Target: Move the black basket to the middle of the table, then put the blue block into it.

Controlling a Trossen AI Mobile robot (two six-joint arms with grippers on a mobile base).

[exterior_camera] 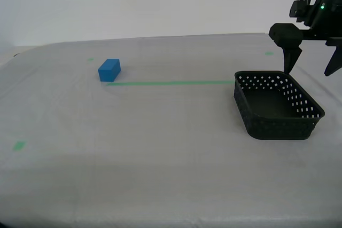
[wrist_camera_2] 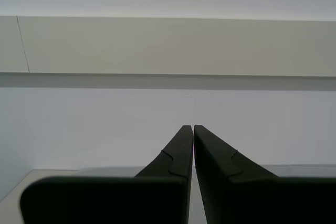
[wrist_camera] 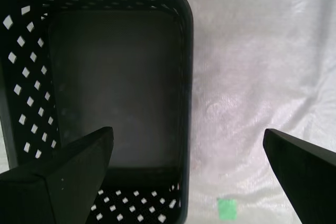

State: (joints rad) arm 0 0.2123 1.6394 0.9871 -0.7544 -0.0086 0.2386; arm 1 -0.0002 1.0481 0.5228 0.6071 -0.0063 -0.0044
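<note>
The black basket (exterior_camera: 278, 126) sits empty on the table (exterior_camera: 160, 148) at the exterior view's right. My first gripper (exterior_camera: 310, 72) hangs open just above the basket's far end, one finger over the far rim and the other beyond the basket's outer side. In the first wrist view the basket (wrist_camera: 186, 51) lies below the spread jaws of that gripper (wrist_camera: 186, 135), with one long wall between the two fingers. The blue block (exterior_camera: 109, 70) rests far off at the exterior view's left. My second gripper (wrist_camera_2: 189, 127) is shut, empty, and faces a pale wall.
A thin green tape line (exterior_camera: 171, 83) runs from near the block to the basket. Small green tape marks (exterior_camera: 19, 145) dot the cloth, one beside the basket (wrist_camera: 227, 208). The table's front edge lies near the exterior view's bottom.
</note>
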